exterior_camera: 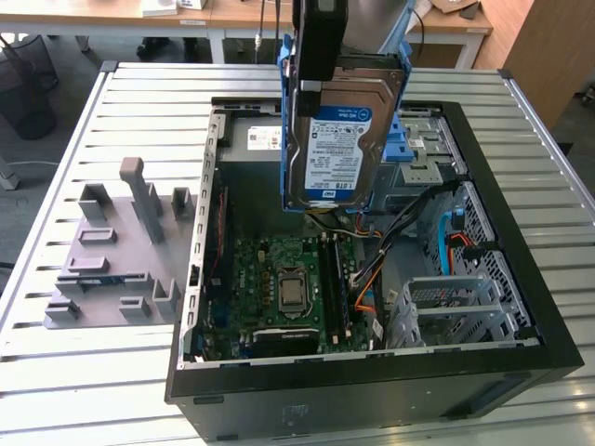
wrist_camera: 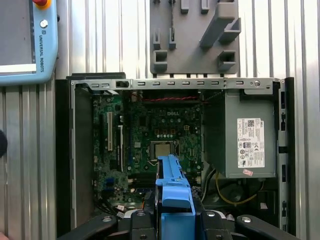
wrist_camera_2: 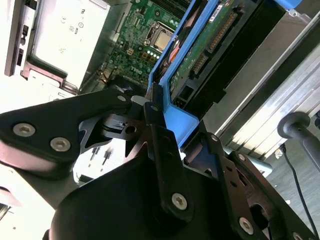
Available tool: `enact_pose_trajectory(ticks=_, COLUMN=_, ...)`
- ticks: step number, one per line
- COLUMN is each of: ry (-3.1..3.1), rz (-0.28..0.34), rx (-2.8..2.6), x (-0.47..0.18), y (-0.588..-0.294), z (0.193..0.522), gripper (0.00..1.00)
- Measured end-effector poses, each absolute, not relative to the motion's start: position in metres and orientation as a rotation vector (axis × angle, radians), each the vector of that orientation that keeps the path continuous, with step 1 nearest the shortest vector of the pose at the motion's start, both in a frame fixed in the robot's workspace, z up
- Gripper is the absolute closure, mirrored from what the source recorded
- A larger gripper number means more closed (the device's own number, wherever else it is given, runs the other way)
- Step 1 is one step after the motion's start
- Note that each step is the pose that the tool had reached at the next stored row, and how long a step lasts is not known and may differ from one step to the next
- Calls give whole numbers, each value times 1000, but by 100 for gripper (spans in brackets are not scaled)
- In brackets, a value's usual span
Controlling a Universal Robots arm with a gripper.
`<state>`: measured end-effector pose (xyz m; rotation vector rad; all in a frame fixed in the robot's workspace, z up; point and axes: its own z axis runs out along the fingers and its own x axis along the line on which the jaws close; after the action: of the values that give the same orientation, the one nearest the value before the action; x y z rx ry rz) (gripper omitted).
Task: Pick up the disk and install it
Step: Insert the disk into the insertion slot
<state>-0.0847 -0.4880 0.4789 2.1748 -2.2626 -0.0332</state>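
A black robot gripper (exterior_camera: 314, 82) hangs over an open black computer tower case (exterior_camera: 372, 400) that lies on its side on a silver slatted metal surface (exterior_camera: 74, 390). Its fingers (wrist_camera_2: 161, 140) are clenched on the disk (exterior_camera: 339, 139), a flat silver-metal hard drive with a white-and-blue label, framed by a blue plastic carrier bracket. The grasp is at the top end of the bracket, so the disk hangs directly below the fingers. Its long axis is close to upright, tipped slightly, and its label faces the exterior view. The disk rests on nothing. It is in the air above the case's open side, apart from the green motherboard (exterior_camera: 288, 288) beneath.

In the first wrist view, looking down past the fingers, the disk (wrist_camera: 172, 185) appears edge-on as a narrow blue strip. It lies over the part of the motherboard (wrist_camera: 160, 135) beside the grey boxy power supply (wrist_camera: 245, 135) with a white sticker. In the second wrist view, the disk's (wrist_camera_2: 200, 55) blue bracket runs away from the fingers toward the case interior.

In the exterior view, a metal drive bay with blue plastic fittings (exterior_camera: 423, 153) shows just past the disk's edge, toward the exterior view's right. A grey plastic fixture with upright pegs (exterior_camera: 121, 242) rests on the surface outside the case, at the exterior view's left, well apart from the disk.
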Motion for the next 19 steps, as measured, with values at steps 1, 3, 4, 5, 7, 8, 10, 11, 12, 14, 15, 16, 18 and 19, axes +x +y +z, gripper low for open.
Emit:
enact_pose_trajectory(ticks=1, ry=-2263, rz=-33, rx=2175, x=-85, y=-489, z=479, gripper=64)
enact_pose_trajectory(ticks=3, ry=-2263, rz=-33, rx=2175, x=-85, y=-493, z=479, gripper=64)
enact_pose_trajectory(ticks=4, ry=-2263, rz=-33, rx=2175, x=-85, y=-495, z=479, gripper=64)
enact_pose_trajectory(ticks=5, ry=-2263, rz=-33, rx=2175, x=-85, y=-497, z=479, gripper=64)
enact_pose_trajectory(ticks=7, ry=-2263, rz=-33, rx=2175, x=-85, y=-500, z=479, gripper=64)
enact_pose_trajectory(ticks=8, ry=-2263, rz=-33, rx=2175, x=-85, y=-501, z=479, gripper=64)
enact_pose_trajectory(ticks=10, ry=-2263, rz=-33, rx=2175, x=-85, y=-503, z=479, gripper=64)
enact_pose_trajectory(ticks=11, ry=-2263, rz=-33, rx=2175, x=-85, y=-503, z=479, gripper=64)
enact_pose_trajectory(ticks=12, ry=-2263, rz=-33, rx=2175, x=-85, y=-503, z=479, gripper=64)
enact_pose_trajectory(ticks=14, ry=-2262, rz=-33, rx=2175, x=-85, y=-503, z=479, gripper=64)
enact_pose_trajectory(ticks=15, ry=-2262, rz=-33, rx=2175, x=-85, y=-503, z=479, gripper=64)
enact_pose_trajectory(ticks=16, ry=-2263, rz=-33, rx=2175, x=-85, y=-503, z=479, gripper=64)
enact_pose_trajectory(ticks=18, ry=-2262, rz=-33, rx=2175, x=-85, y=-505, z=479, gripper=64)
enact_pose_trajectory(ticks=19, ry=-2262, rz=-33, rx=2175, x=-85, y=-506, z=479, gripper=64)
